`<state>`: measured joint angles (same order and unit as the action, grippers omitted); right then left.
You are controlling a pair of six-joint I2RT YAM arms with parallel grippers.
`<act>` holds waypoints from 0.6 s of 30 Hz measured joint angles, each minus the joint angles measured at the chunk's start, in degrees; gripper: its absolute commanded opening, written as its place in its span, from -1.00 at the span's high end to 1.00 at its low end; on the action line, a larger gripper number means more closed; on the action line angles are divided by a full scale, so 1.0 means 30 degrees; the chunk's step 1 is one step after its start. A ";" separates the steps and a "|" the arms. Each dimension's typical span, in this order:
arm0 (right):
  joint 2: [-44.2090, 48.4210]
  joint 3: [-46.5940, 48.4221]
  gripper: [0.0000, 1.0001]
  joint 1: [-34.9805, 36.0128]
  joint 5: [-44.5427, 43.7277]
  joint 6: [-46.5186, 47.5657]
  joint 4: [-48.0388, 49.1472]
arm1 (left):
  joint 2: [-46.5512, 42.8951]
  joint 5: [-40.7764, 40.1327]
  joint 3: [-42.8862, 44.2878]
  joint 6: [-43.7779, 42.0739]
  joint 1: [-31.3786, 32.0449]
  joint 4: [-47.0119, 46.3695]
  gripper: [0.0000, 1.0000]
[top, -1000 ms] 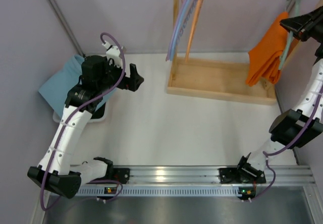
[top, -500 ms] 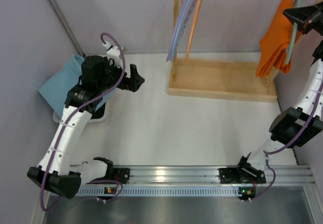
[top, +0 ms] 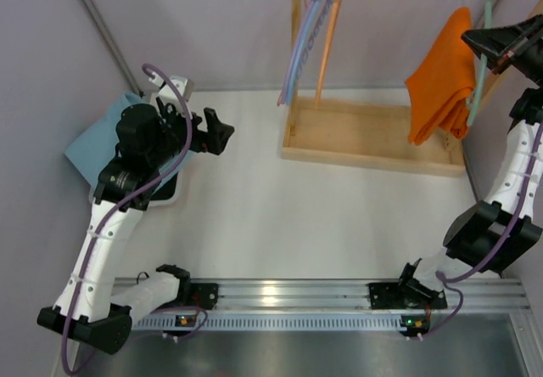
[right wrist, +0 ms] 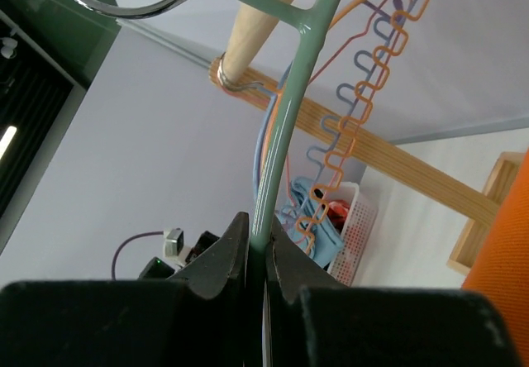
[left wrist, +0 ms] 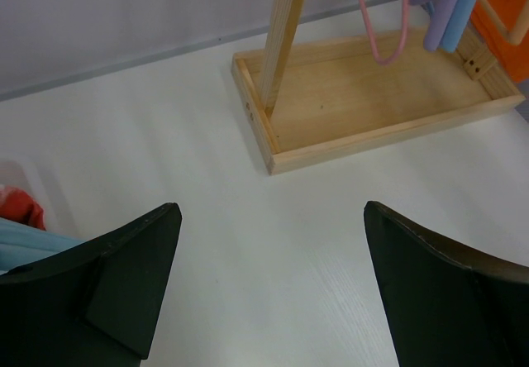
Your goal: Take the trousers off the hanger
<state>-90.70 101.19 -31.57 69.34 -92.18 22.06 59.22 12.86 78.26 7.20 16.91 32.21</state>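
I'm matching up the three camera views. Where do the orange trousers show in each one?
Top external: the trousers hang at upper right, above the wooden rack.
Left wrist: an orange sliver at the right edge near the top, past the rack's base.
Right wrist: lower right corner, right of the hanger.
Shared landmark: the wooden rack.

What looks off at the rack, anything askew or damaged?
No damage shows. The hanger is slanted and off the rod, pinched by the right tool. The trousers bunch out to one side of it rather than draping evenly.
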 measured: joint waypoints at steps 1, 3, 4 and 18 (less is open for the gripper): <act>0.0474 -0.0612 1.00 0.0044 -0.0022 -0.0160 0.0328 | -0.0153 0.0095 -0.0131 0.0000 0.0000 -0.0197 -0.96; 0.1785 -0.2244 1.00 0.0117 0.0168 -0.0372 0.1027 | -0.0583 0.0466 -0.0583 -0.0051 0.0000 -0.0758 -0.95; 0.2528 -0.3038 1.00 0.0146 0.0248 -0.0408 0.1377 | -0.0787 0.0772 -0.0860 -0.0146 0.0000 -0.1042 -0.94; 1.2400 -1.0899 1.00 0.0240 -0.0517 0.0029 -0.1020 | -0.2557 0.3388 -0.2667 -0.2827 0.3198 -0.4889 -0.88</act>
<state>-53.49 68.49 -30.85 67.79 -92.09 19.00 51.55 23.03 70.26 -1.28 26.50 17.54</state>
